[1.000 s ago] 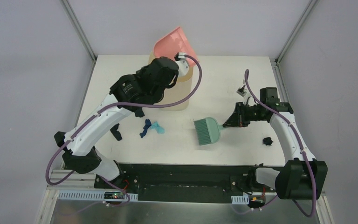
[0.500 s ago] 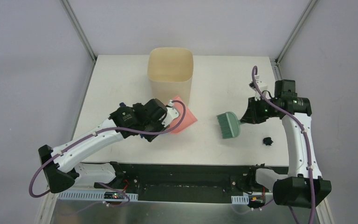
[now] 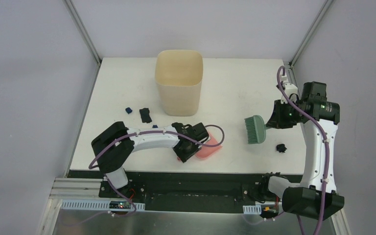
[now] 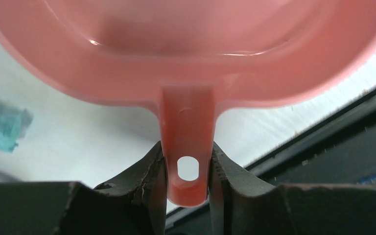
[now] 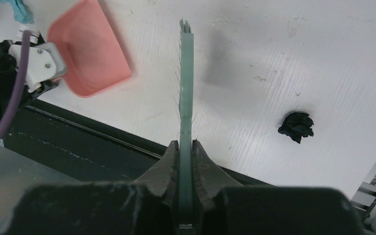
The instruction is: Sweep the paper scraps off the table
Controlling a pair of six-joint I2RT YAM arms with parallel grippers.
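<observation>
My left gripper (image 3: 188,147) is shut on the handle (image 4: 186,169) of the pink dustpan (image 3: 211,147), which sits low near the front edge of the table (image 3: 235,88). My right gripper (image 3: 274,120) is shut on the handle of the green hand brush (image 3: 254,129), held above the table right of centre. A black scrap (image 3: 281,147) lies on the table below the brush; it also shows in the right wrist view (image 5: 296,126). A dark blue scrap (image 3: 128,109), a black scrap (image 3: 146,115) and a small blue one (image 3: 154,127) lie left of centre. A teal scrap (image 4: 2,127) lies beside the dustpan.
The tall beige bin (image 3: 178,83) stands at the back centre of the table. The black base rail (image 3: 196,183) runs along the front edge, just beyond the dustpan. Metal posts stand at the rear corners.
My left arm brought the dustpan from above the bin down to the table's front edge. My right arm carried the brush to the right and lifted it.
</observation>
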